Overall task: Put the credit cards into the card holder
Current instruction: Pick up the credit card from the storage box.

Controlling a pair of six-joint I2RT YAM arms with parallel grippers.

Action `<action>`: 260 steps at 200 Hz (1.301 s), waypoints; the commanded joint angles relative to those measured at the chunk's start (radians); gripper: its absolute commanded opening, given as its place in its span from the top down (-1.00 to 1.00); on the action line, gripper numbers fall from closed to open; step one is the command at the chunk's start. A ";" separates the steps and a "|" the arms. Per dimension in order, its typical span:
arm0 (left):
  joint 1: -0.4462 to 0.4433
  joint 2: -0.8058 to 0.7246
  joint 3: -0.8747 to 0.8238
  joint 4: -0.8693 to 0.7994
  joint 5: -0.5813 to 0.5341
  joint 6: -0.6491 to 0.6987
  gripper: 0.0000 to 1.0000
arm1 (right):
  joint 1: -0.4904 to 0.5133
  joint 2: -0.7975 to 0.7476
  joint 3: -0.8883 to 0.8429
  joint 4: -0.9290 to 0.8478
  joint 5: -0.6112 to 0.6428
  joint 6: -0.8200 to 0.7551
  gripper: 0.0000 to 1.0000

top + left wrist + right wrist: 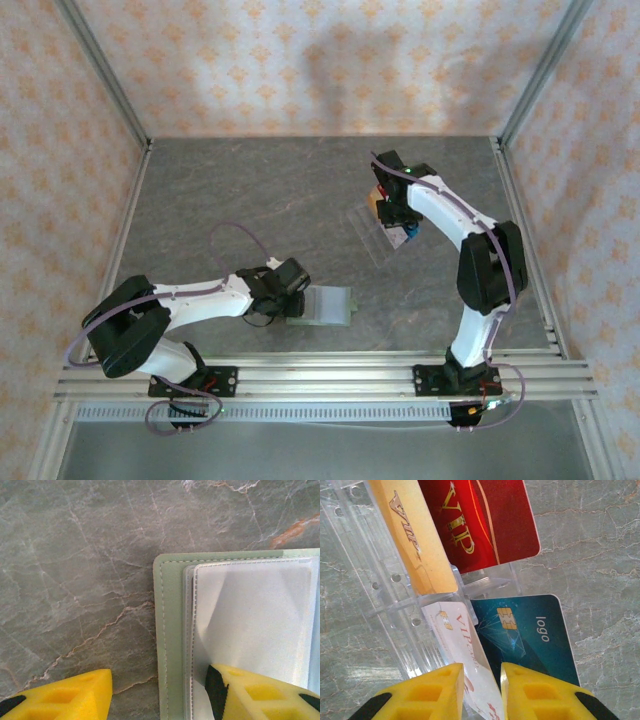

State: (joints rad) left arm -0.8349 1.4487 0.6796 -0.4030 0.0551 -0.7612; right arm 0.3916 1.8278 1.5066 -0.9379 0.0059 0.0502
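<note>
Card holder sage-green, pale inside

This is looking like a robotics lab's test cell, not a home or a shop. Two white-and-black machines, the left arm and the right arm, are sitting bolted onto aluminium rails at the near edge of a grey stone-patterned worktop. Walls covered in a pale orange motif are boxing it in on three sides. Metal frame posts are running up the corners, and purple cables are looping off the arms.
</note>
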 commanded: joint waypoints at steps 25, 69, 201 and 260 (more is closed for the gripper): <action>0.009 0.064 -0.035 -0.019 0.006 -0.017 -0.08 | -0.002 -0.031 -0.017 -0.017 -0.015 0.001 0.48; 0.008 0.065 -0.037 -0.017 0.008 -0.020 -0.08 | -0.001 -0.030 -0.020 -0.018 -0.038 -0.002 0.49; 0.008 0.079 -0.034 -0.011 0.013 -0.023 -0.08 | -0.001 -0.058 -0.057 -0.019 -0.075 0.003 0.55; 0.008 0.078 -0.032 -0.013 0.014 -0.023 -0.07 | -0.001 -0.048 -0.054 -0.020 -0.069 0.004 0.59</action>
State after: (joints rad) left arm -0.8349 1.4578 0.6857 -0.4042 0.0551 -0.7662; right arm 0.3916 1.8107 1.4563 -0.9382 -0.0719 0.0505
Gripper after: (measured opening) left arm 0.537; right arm 0.207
